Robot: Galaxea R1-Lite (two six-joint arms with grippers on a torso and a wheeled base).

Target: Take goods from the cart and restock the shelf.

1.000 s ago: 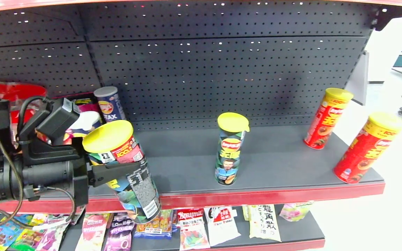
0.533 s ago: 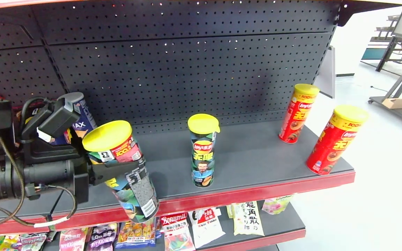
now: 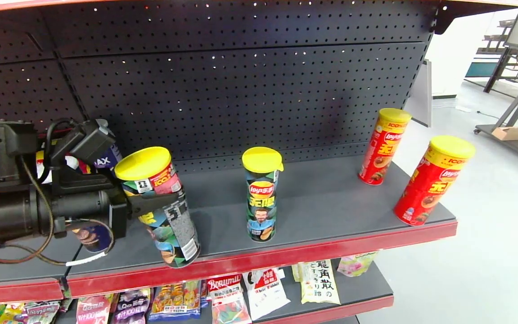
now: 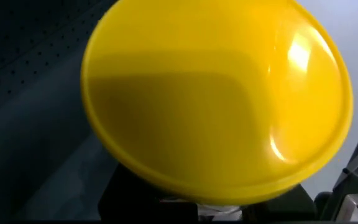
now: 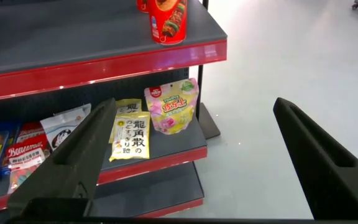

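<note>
The shelf (image 3: 331, 207) is a dark board with a red front lip (image 3: 295, 254) and a perforated back panel (image 3: 241, 90) at its far side. Its right end stops short, with open floor (image 3: 488, 270) beyond. The widest bare stretch of board lies between the green can (image 3: 262, 193), upright in the middle, and the two red cans to the right. A narrower bare gap separates the green can from the held can (image 3: 162, 204) on the left.

The left gripper (image 3: 158, 208) is pinching the held can around its middle, one finger running across the label. This can leans, its yellow lid (image 4: 216, 99) tipped left and its base at the near lip (whether the base touches the board cannot be told).

Just behind the left gripper stands a blue can (image 3: 106, 157), mostly hidden by the wrist and close to the held can. The far red can (image 3: 382, 146) is near the back panel. The near red can (image 3: 434, 180) sits at the right end, just beside the front lip, and its base (image 5: 166, 22) shows in the right wrist view.

The right gripper (image 5: 194, 104) is spread wide with nothing between its fingers (image 5: 73, 162), low in front of the lower shelf (image 3: 376, 288).

The lower shelf carries snack bags in a row, among them a yellow packet (image 5: 129, 134) and, just beside it, a pink-and-green pouch (image 5: 171, 106).
</note>
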